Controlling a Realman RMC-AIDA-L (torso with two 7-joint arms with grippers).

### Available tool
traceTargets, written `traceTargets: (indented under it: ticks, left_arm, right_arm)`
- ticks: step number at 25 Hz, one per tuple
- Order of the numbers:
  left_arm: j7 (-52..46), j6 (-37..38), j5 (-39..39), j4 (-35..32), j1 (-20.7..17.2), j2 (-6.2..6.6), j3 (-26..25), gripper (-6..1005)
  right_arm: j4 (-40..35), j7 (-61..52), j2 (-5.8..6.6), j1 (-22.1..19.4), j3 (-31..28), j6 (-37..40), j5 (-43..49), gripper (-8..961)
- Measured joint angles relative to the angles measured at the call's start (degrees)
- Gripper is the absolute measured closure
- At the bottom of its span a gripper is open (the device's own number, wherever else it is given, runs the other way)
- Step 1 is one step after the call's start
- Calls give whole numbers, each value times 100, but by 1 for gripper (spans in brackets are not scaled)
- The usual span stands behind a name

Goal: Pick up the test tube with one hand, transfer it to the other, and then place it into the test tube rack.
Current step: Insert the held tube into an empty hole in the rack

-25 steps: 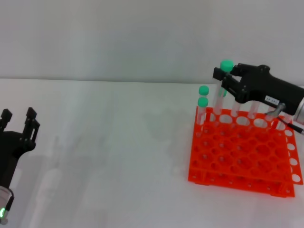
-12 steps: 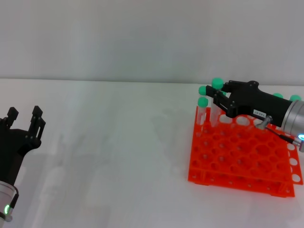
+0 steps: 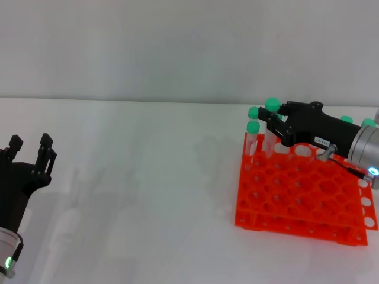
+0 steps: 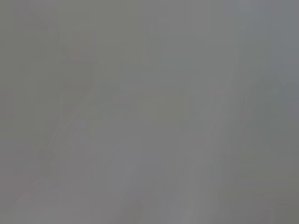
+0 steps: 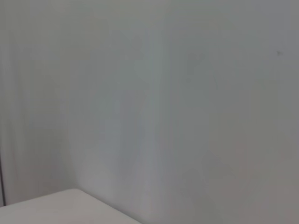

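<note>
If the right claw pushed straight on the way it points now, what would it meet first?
Probably the two green-capped tubes standing at the orange rack's far left corner, just beyond the right claw; depth is uncertain.
</note>
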State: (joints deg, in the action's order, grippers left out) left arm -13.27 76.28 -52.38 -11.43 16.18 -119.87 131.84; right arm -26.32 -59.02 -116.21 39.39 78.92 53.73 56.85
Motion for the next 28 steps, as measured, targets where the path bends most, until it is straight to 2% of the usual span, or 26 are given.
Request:
traceTargets:
  ticks: [4,13,21,28]
  left_arm:
    - [0,0,0,0,-7,-2,0,402]
    - [0,0,0,0,22,5,0,401]
    - [0,9,0,-7,36,8,-5,401]
    - [0,5,38,-9,90,8,-1,401]
  right_arm:
    - [145,25,1,22,21,-125,-71,743]
    - [448,579,3,81,432,-187,-857,743]
    - [553,597,3,79,494,-197,-881,743]
    - [558,938,2,83,832,-325,-881,743]
